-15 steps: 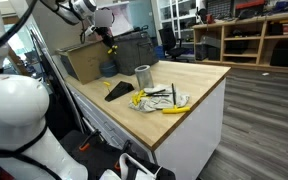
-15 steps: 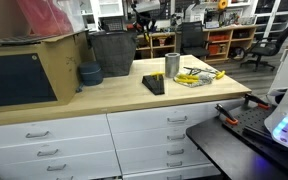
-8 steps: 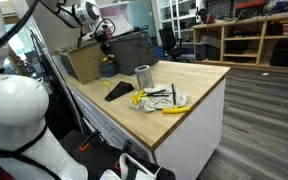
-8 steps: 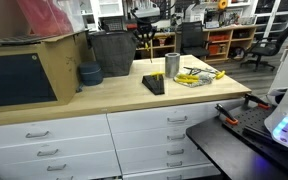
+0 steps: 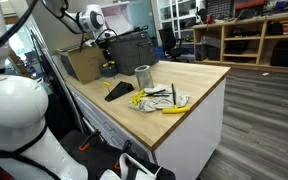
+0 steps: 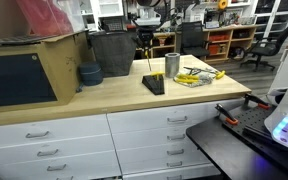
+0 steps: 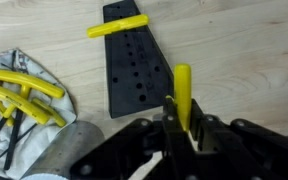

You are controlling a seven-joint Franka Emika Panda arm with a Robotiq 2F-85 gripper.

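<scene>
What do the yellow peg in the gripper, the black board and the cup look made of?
Yellow peg, clamped in the gripper: likely plastic, uniform bright colour, smooth matte surface. Black board: probably plastic or painted wood; flat matte face, neat round holes. Cup: seemingly metal, grey brushed sheen.

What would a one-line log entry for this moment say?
gripper: shut on yellow stick | position: above black holed block | nearby: second yellow stick lying on block, metal cup
</scene>
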